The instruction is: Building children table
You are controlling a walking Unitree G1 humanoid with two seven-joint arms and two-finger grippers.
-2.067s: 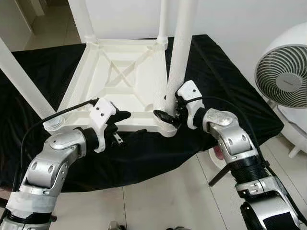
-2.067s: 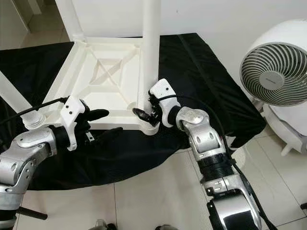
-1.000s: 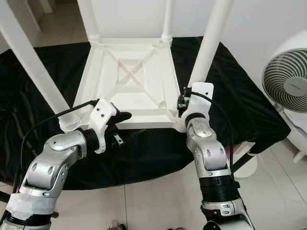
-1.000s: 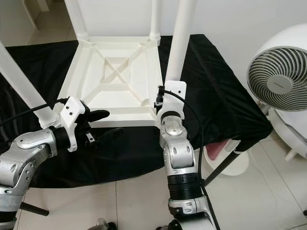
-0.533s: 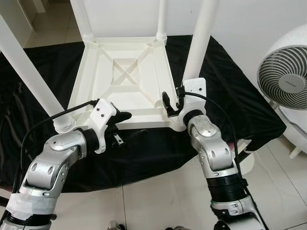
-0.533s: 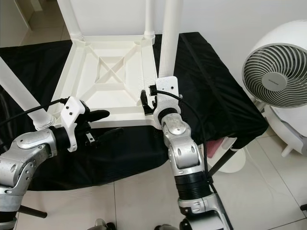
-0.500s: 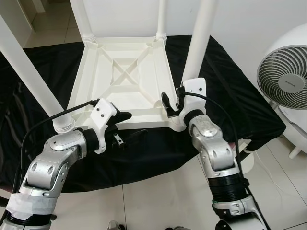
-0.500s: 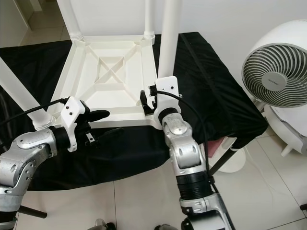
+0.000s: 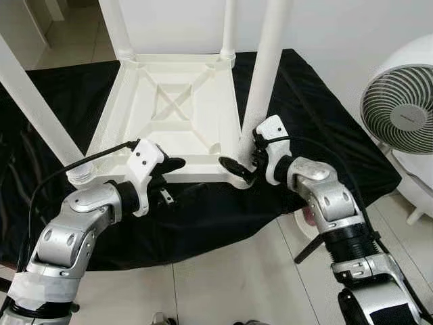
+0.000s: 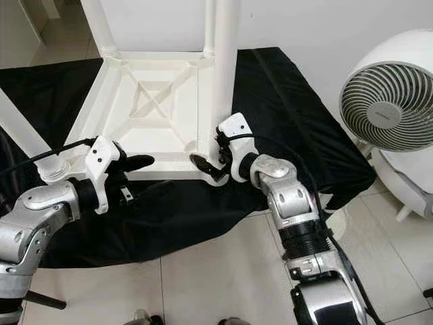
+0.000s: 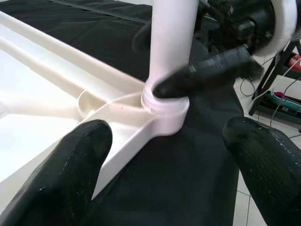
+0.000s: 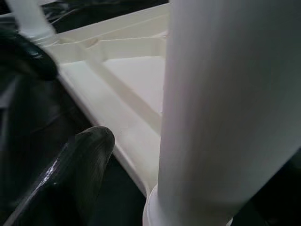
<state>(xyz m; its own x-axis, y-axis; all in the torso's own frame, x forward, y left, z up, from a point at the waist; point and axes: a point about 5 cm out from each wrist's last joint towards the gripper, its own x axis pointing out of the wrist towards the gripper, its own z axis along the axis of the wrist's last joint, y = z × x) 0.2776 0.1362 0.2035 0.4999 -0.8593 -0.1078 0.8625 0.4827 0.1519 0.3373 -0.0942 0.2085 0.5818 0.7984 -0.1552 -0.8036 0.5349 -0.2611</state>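
Table top (image 9: 176, 115): white, upside down on the black cloth (image 9: 318, 128), legs pointing up
Near-right leg (image 9: 265, 74): upright in its corner socket
Right gripper (image 9: 243, 164): fingers open at the base of that leg
Left gripper (image 9: 177, 177): fingers spread, at the top's near edge, holding nothing
Fan (image 9: 399, 115): white, on the floor to the right

bright even indoor light, soft shadows; wrist close-ups blurred
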